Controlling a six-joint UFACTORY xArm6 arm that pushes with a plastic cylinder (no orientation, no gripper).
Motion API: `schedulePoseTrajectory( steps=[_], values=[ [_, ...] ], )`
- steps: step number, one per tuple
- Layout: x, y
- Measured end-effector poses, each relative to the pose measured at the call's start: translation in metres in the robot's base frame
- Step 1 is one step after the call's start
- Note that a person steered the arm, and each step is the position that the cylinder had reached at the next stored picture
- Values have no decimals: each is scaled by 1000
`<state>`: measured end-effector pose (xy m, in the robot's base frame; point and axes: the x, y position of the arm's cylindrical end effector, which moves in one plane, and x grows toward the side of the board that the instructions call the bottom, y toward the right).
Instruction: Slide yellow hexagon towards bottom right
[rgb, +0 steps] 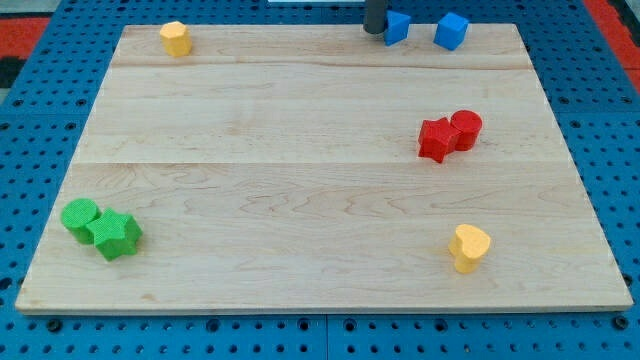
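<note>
The yellow hexagon (176, 38) sits on the wooden board (300, 170) at the view's top left corner. My tip (373, 30) is at the view's top edge, right of centre, far to the right of the hexagon and right next to the left blue block (397, 27). Only the rod's lower end shows.
A second blue block (451, 31) lies at the top right. A red star (436, 139) touches a red cylinder (465, 128) at the right. A yellow heart (469, 247) lies at the bottom right. A green cylinder (80, 217) and green star (116, 235) touch at the bottom left.
</note>
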<state>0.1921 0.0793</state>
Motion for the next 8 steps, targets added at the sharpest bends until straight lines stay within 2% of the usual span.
schedulePoseTrajectory(
  steps=[2,4,6,8],
  values=[
    [0,46],
    [0,-42],
    [1,-86],
    [-1,-208]
  ],
)
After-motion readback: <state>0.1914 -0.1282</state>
